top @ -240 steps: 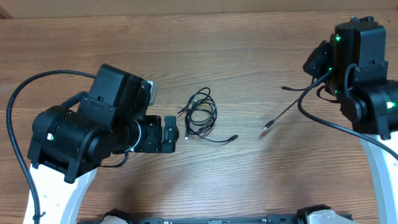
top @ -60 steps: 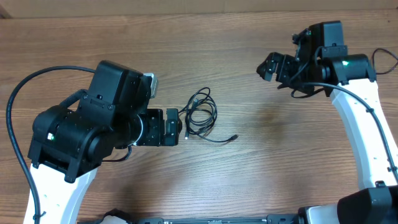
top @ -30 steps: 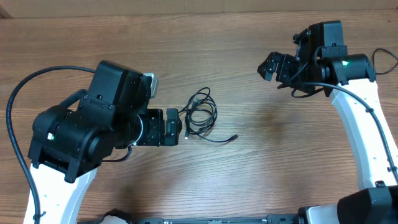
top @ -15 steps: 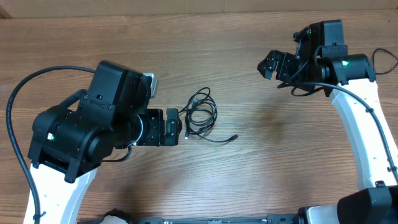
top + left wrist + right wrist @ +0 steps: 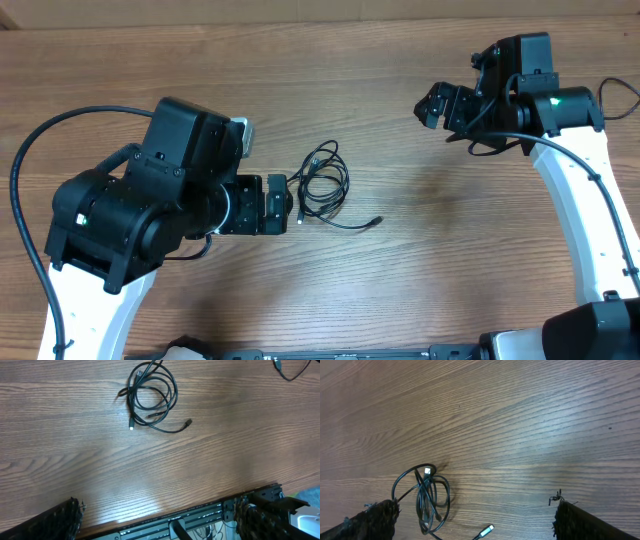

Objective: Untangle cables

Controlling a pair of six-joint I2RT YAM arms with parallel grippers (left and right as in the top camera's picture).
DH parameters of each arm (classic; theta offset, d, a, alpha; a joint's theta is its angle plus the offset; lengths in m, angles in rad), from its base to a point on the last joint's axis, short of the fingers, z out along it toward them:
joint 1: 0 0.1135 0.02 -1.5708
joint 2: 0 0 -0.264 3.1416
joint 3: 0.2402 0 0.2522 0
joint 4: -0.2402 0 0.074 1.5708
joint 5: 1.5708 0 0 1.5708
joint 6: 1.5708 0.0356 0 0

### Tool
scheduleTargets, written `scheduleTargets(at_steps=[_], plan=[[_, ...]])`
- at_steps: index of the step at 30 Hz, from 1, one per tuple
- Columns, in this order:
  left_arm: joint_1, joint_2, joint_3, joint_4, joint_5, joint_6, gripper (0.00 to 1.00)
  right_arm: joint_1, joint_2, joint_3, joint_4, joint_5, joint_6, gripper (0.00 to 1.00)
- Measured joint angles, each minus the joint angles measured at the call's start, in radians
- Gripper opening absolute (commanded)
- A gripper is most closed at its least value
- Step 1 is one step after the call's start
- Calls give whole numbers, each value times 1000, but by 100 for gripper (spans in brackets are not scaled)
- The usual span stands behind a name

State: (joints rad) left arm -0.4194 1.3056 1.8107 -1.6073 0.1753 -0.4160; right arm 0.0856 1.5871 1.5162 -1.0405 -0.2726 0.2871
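Thin black coiled cables [image 5: 322, 185] lie on the wooden desk [image 5: 400, 280] just beside the wide, empty left claw [image 5: 278, 205]; the right claw [image 5: 430, 105], well apart, gapes empty too. Pinching several strands together would likely tighten the knot

Brown wood-grain tabletop [image 5: 400, 280] (its grain running left to right in the overhead view) spreads across all three views; a black metal rail [image 5: 200, 511] lines one edge, seen from the left wrist camera.
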Motion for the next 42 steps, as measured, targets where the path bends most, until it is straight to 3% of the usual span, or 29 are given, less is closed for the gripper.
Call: scheduleTargets(at_steps=[15,24,39,42], plan=[[0,0,0,0,-1,0,100,-89,0,84,-94,0,0,100],[0,0,0,14,-158,0,99,-163,0,93,-165,-5,0,100],[0,4,0,74,-25,-31,99,31,0,48,-143,-98,1,99],[0,14,0,64,-18,-33,99,84,0,-10,-99,-101,0,87]])
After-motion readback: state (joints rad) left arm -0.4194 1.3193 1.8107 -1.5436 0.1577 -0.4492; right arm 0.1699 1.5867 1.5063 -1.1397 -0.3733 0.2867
